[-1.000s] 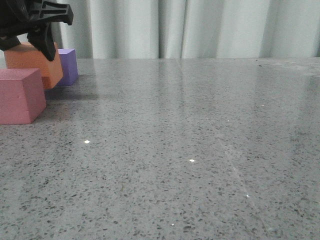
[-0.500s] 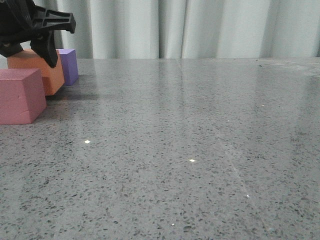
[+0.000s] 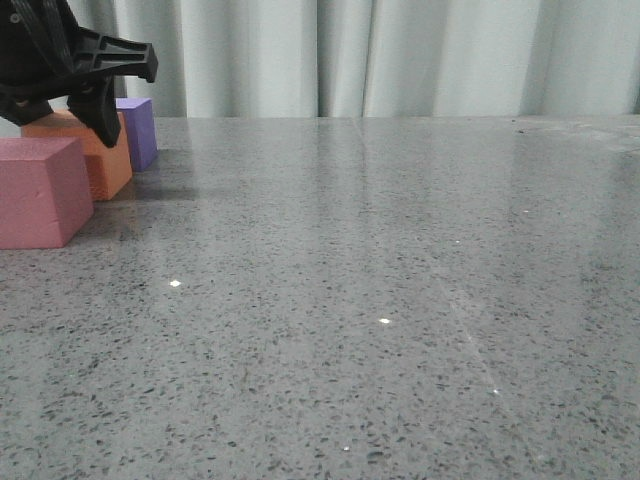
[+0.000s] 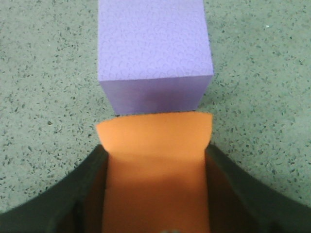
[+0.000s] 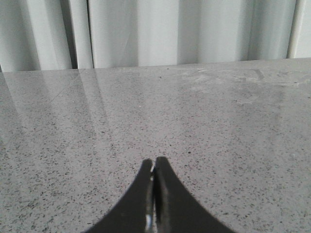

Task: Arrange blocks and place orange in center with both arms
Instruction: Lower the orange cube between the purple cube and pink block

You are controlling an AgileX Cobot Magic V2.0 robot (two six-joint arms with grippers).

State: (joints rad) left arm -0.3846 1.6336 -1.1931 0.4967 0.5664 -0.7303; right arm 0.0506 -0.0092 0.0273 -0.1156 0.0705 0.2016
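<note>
Left gripper (image 4: 155, 194) fingers clamp the orange cube (image 4: 154, 160), now lower, purple cube (image 4: 153, 53) just beyond; right gripper (image 5: 154, 167) fingers together.

No text, label, brand, number or sign can be read in any of the views. The faces of the pink-red cube (image 3: 40, 190), the orange cube (image 4: 155, 165) and the purple cube (image 4: 153, 48) show only a pebbled foam texture with no printing. The speckled tabletop (image 3: 400, 300) and the curtain (image 3: 400, 55) behind it are unmarked, and the black body of the left gripper (image 3: 60, 75) shows no lettering that can be made out.
</note>
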